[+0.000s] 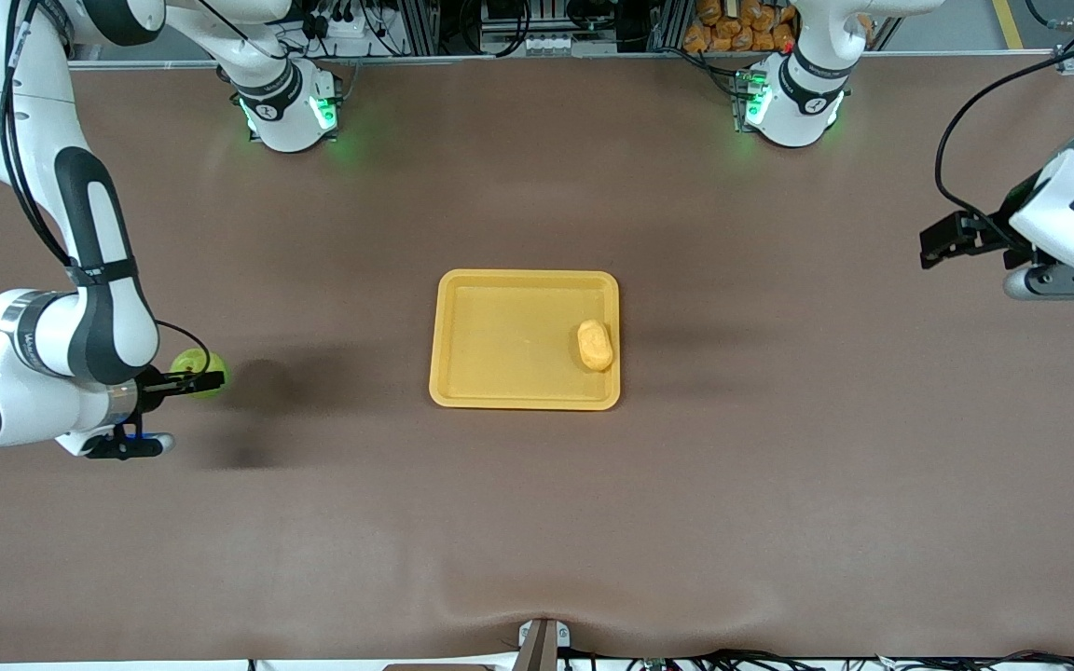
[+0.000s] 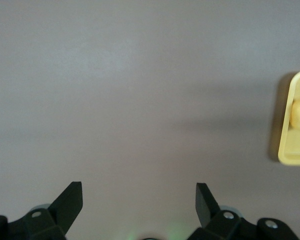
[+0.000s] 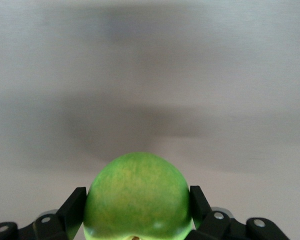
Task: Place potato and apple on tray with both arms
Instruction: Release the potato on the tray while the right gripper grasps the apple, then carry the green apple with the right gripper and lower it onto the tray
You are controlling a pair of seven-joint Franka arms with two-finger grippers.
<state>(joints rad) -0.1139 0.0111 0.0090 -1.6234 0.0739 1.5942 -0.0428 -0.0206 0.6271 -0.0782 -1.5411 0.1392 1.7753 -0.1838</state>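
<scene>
Your two white arms (image 1: 94, 280) wear black bands, trail dark cables, end in black grippers, bases (image 1: 290, 112) glowing green.

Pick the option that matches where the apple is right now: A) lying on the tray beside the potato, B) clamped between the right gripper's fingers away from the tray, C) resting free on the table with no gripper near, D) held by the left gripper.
B: the right gripper has its fingers pressed to both sides of the apple toward the right arm's end of the table, while only the potato lies on the tray.
</scene>
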